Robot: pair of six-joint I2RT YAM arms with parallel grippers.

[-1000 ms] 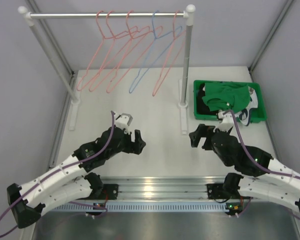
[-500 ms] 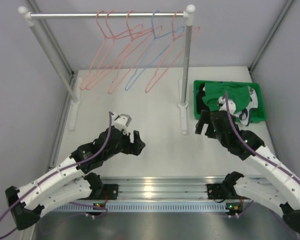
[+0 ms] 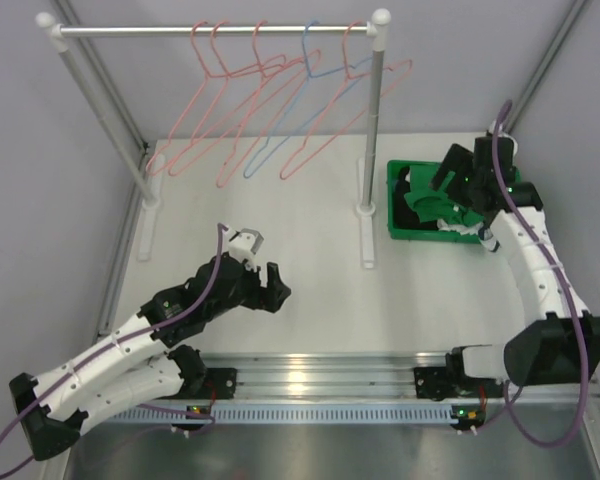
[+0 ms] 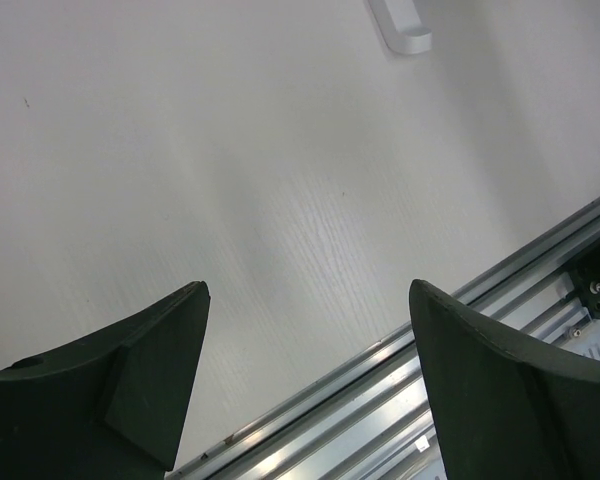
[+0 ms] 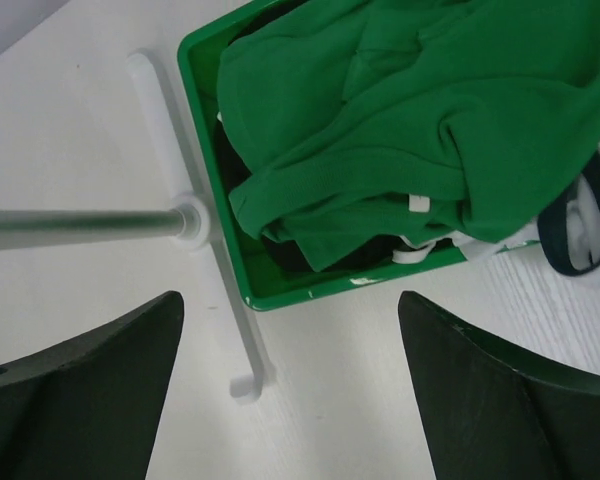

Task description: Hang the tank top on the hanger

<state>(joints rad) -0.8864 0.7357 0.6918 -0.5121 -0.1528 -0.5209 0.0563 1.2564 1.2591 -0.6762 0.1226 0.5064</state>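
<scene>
The green tank top lies crumpled on top of other clothes in a green bin; it also shows in the top view. My right gripper hovers open and empty above the bin; its jaws stand wide over the bin's near edge. Several salmon-pink wire hangers hang by their hooks on the rail, tilted sideways. My left gripper is open and empty over bare table, also seen in its wrist view.
A blue wire hanger hangs among the pink ones. The rack's right post and its foot stand just left of the bin. A black garment and a white garment lie under the tank top.
My right arm has swung from just in front of the bin back to above it. The hangers have twisted on their hooks. The left arm has barely moved.
</scene>
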